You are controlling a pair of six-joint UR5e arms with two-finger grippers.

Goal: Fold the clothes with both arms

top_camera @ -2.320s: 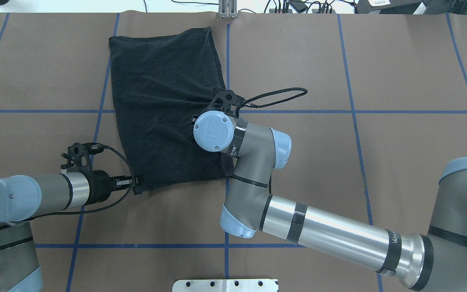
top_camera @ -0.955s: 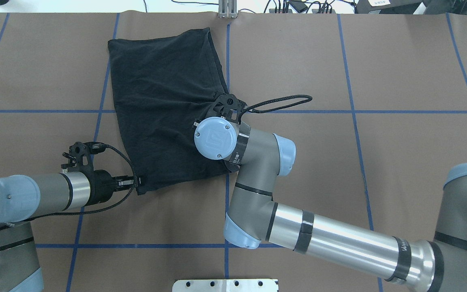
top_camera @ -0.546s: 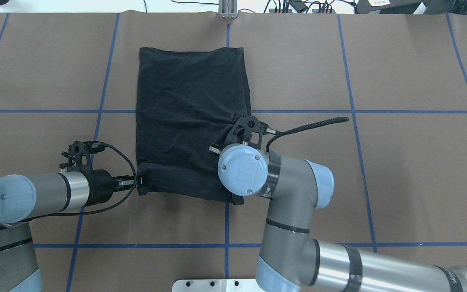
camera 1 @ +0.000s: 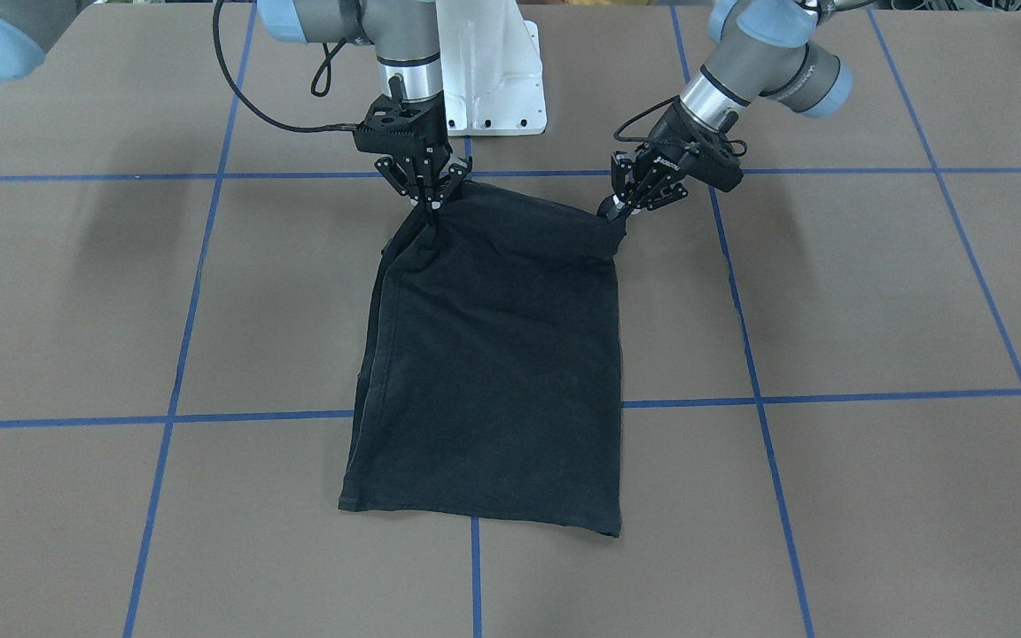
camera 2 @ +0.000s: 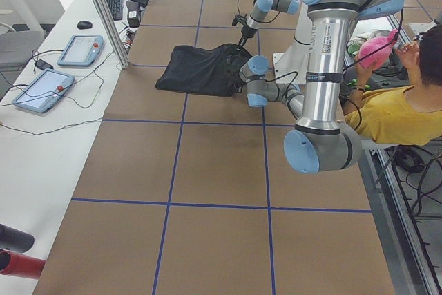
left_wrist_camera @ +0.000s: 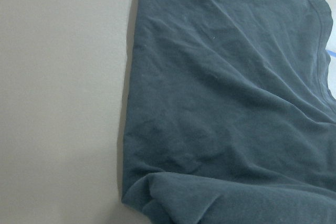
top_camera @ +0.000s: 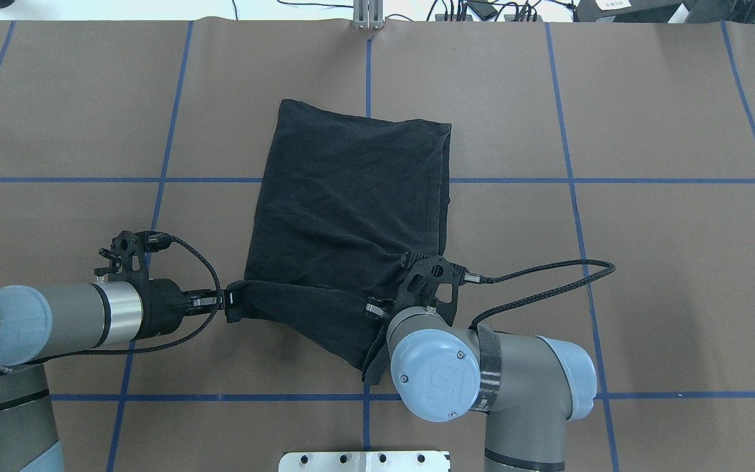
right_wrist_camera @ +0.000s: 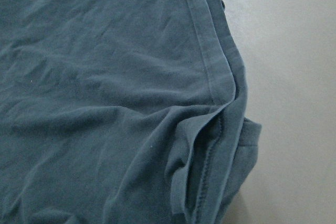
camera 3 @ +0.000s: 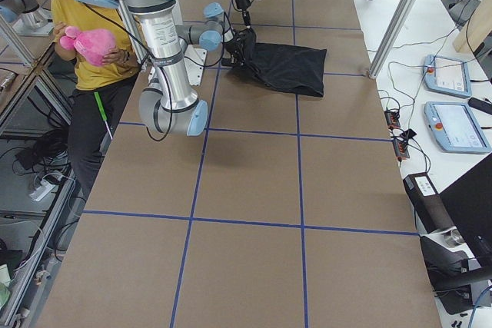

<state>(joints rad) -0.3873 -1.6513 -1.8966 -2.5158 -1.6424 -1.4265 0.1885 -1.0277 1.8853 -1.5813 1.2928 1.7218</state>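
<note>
The folded black T-shirt (camera 1: 493,354) lies on the counter (camera 1: 874,292), its robot-side edge lifted; the left end effector (camera 1: 617,211) pinches one corner closed, the right end effector (camera 1: 431,204) clamps the other corner

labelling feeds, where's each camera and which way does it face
Front-facing: across the table, facing the robot; left gripper, right gripper pinching T-shirt.
Overhead: behind robot, looking down; left arm, right arm.
Exterior left: table's left end; left arm nearest.
Exterior right: opposite end; right arm nearest.
Left wrist: close on T-shirt; no robot.
Right wrist: likewise.
Side views share a person.
</note>
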